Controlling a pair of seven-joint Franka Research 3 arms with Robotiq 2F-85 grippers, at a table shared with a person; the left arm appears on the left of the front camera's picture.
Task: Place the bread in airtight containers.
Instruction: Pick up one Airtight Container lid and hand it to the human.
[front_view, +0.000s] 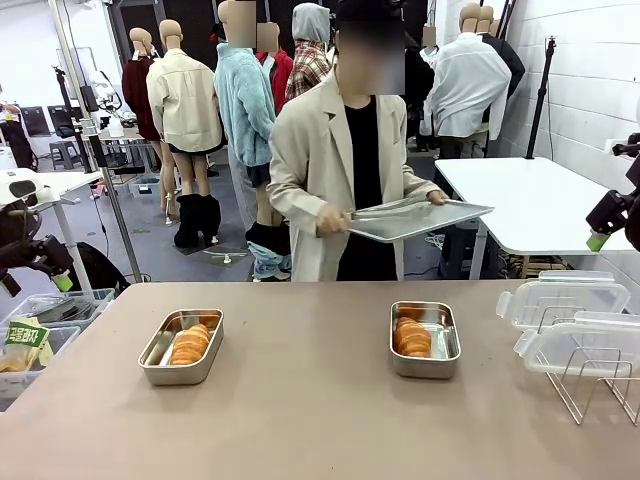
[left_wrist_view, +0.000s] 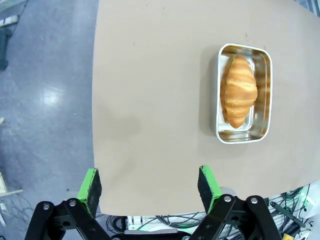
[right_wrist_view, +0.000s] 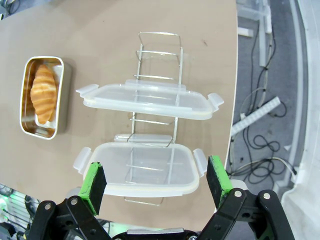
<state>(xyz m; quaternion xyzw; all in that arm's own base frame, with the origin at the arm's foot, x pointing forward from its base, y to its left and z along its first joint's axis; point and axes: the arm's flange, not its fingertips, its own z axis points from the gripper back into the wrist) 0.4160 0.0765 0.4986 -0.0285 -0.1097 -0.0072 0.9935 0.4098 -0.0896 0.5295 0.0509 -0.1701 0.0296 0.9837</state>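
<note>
Tan table (front_view: 300, 420) | glossy ridged bread (front_view: 190, 345) in steel tins (front_view: 178, 376) (one each) | left gripper (left_wrist_view: 148, 172), right gripper (right_wrist_view: 155, 165): wide

open right gripper (right_wrist_view: 155, 182) above two lids (right_wrist_view: 147, 100) on a wire rack (right_wrist_view: 157, 55); bread (right_wrist_view: 43, 92) in a tin (right_wrist_view: 25, 125).

a: what stands on the tan table (front_view: 300, 420)?
b: a wire rack (right_wrist_view: 159, 77), upright, near its right edge.
a: and past the far side?
b: a person (front_view: 320, 170) in a beige jacket with a flat steel tray (front_view: 420, 218), a white table (front_view: 540, 200) behind, clear bins (front_view: 60, 318) far left.
</note>
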